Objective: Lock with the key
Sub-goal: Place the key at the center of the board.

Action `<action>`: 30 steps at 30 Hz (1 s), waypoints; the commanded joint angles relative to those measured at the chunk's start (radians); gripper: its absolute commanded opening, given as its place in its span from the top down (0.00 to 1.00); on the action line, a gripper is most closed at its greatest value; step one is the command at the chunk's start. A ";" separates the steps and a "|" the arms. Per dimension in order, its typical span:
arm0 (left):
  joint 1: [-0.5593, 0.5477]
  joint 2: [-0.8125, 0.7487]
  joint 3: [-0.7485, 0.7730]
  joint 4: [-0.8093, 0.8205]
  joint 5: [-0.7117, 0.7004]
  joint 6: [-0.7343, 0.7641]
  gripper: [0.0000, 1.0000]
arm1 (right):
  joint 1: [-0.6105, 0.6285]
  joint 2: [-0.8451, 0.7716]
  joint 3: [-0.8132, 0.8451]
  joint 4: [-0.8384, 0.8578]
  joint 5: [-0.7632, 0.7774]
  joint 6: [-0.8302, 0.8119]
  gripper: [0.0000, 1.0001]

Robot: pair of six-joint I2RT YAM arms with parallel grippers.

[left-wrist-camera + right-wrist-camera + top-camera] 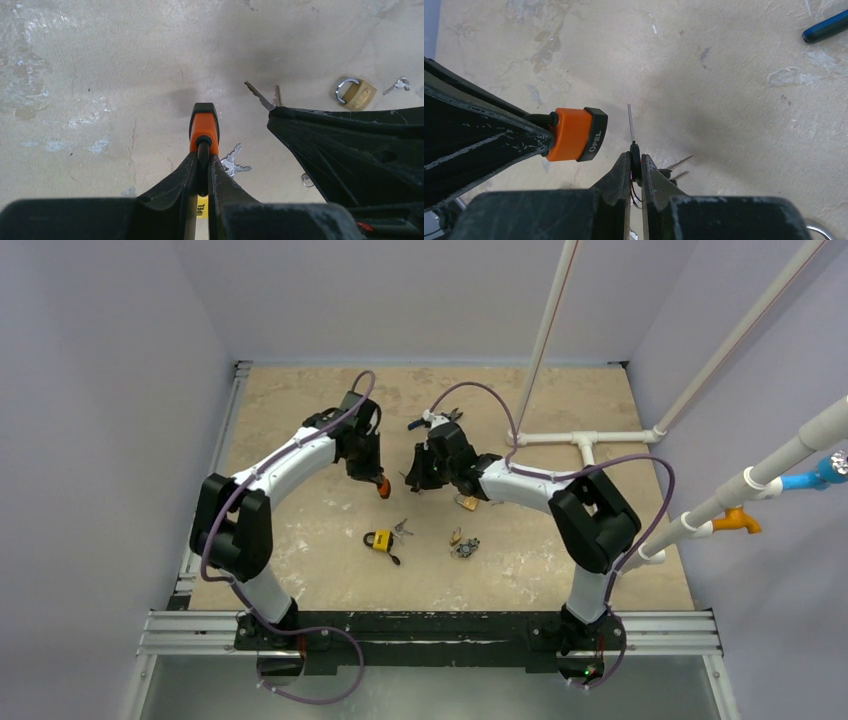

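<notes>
My left gripper [368, 468] is shut on the shackle of an orange padlock [203, 131] with a black base, held above the table. In the right wrist view the padlock [574, 134] sits just left of the key, apart from it. My right gripper [636, 161] is shut on the black head of a key [636, 152]. Its thin blade [630, 122] points away from me, and more keys of the bunch [679, 162] hang beside it. The blade also shows in the left wrist view [259, 96]. The grippers face each other at mid-table [418, 478].
A yellow padlock [378, 540] with silver keys [401, 530] lies nearer the arm bases. A brass padlock [356, 93] and a loose key [397, 85] lie under the right arm. Another small lock and keys [463, 545] lie to the right. A blue-handled tool [826, 26] lies farther back.
</notes>
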 commanded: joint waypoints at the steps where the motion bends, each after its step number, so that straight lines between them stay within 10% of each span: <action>1: 0.022 0.037 0.005 0.080 0.021 -0.041 1.00 | 0.010 0.037 0.058 0.052 0.052 0.022 1.00; 15: 0.056 0.043 0.010 0.090 0.059 -0.042 0.64 | 0.025 0.173 0.177 0.022 0.017 0.003 0.95; 22: 0.060 -0.118 0.043 0.005 0.018 0.020 0.30 | 0.025 0.124 0.181 -0.015 -0.002 -0.008 0.44; 24: 0.060 -0.175 0.040 -0.013 0.008 0.048 0.03 | 0.025 0.100 0.187 -0.022 0.000 -0.017 0.27; 30: 0.060 -0.361 -0.021 -0.008 0.021 0.104 0.00 | 0.026 0.002 0.161 -0.060 -0.004 -0.017 0.02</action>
